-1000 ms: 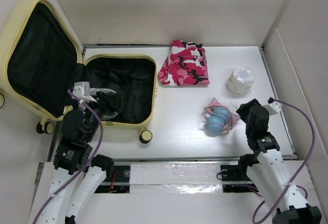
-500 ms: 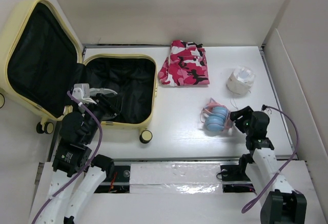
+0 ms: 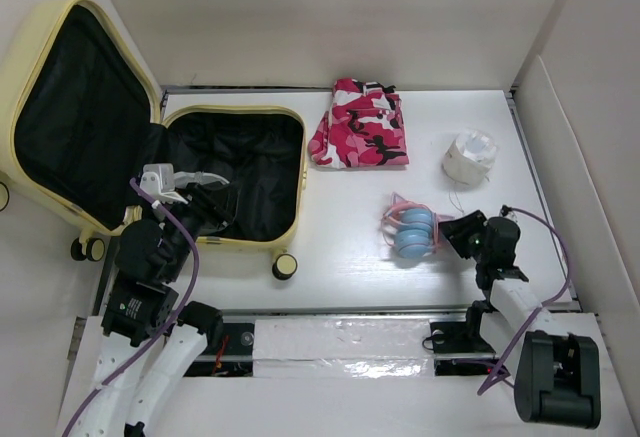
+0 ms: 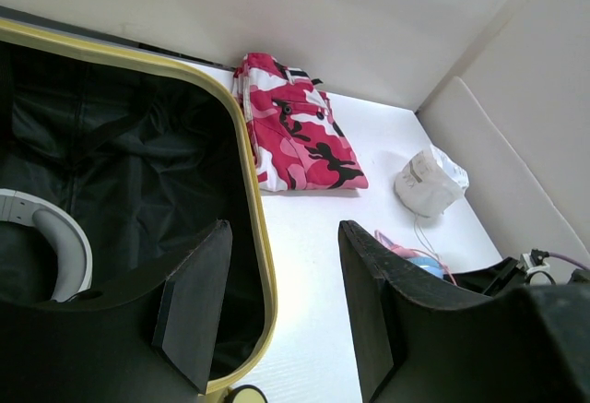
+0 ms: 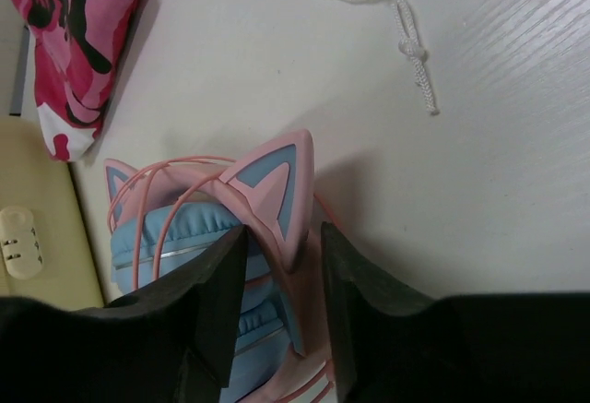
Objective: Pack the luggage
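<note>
The pale yellow luggage (image 3: pixel 302 172) lies open at the left, its black-lined base on the table and its lid (image 3: pixel 20 67) standing off the left edge. My left gripper (image 3: pixel 205 202) is open and empty above the base's near left part; its rim (image 4: pixel 247 163) shows between my fingers (image 4: pixel 284 232). Pink and blue cat-ear headphones (image 3: pixel 412 232) lie at mid table. My right gripper (image 3: pixel 455 232) is low at their right side. In the right wrist view its jaws (image 5: pixel 283 232) straddle the headphones' (image 5: pixel 184 237) pink band, with a small gap on the right side.
A folded pink camouflage garment (image 3: pixel 360 125) lies behind the headphones, next to the luggage. A white drawstring pouch (image 3: pixel 470 155) sits at the back right, its cord (image 5: pixel 406 43) trailing on the table. A luggage wheel (image 3: pixel 285 265) sticks out at the near corner. White walls enclose the table.
My right gripper has dropped from above to table level and moved in on the headphones, which have slid a little to the left. The left arm has barely moved.
</note>
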Controlling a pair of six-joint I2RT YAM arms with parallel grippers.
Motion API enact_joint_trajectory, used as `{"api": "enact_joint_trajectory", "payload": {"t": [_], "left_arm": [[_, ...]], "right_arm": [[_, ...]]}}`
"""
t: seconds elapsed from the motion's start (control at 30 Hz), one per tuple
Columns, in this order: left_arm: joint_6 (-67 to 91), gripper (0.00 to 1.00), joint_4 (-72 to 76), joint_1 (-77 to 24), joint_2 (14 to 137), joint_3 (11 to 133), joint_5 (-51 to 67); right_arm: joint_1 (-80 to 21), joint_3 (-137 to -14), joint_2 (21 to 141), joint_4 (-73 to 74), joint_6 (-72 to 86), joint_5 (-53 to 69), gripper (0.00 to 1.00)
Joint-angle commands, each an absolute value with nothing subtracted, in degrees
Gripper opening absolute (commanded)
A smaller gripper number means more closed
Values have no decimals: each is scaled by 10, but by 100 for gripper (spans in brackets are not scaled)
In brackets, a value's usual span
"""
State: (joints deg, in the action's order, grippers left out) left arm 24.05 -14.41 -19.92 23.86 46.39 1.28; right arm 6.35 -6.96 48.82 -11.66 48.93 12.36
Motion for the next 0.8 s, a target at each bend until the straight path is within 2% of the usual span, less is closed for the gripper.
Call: {"api": "enact_joint_trajectory", "payload": {"t": [0.0, 0.07, 0.1, 0.2, 0.27, 0.43, 0.53, 0.63, 0.77], "left_arm": [[236, 47, -120, -203, 236, 460, 17], [236, 47, -119, -203, 236, 460, 18], [236, 47, -119, -203, 236, 460, 18], [236, 47, -118, -203, 235, 460, 18], [236, 47, -119, -203, 234, 460, 16], [236, 47, -120, -203, 231, 460, 14], [236, 47, -121, -203, 229, 460, 12], [236, 47, -121, -203, 230, 460, 12], [236, 47, -120, -203, 231, 460, 12]], "right_arm": [[65, -76, 502, -158, 486, 159, 48], [65, -75, 505, -163, 477, 163, 52], [65, -80, 507, -157, 471, 163, 50], [58, -95, 519, -128, 452, 161, 35], [53, -115, 528, -110, 438, 163, 30], [47, -118, 541, -112, 427, 178, 0], [47, -120, 534, -120, 430, 186, 0], [47, -127, 477, -139, 445, 216, 0], [47, -191, 394, -82, 434, 228, 0]]}}
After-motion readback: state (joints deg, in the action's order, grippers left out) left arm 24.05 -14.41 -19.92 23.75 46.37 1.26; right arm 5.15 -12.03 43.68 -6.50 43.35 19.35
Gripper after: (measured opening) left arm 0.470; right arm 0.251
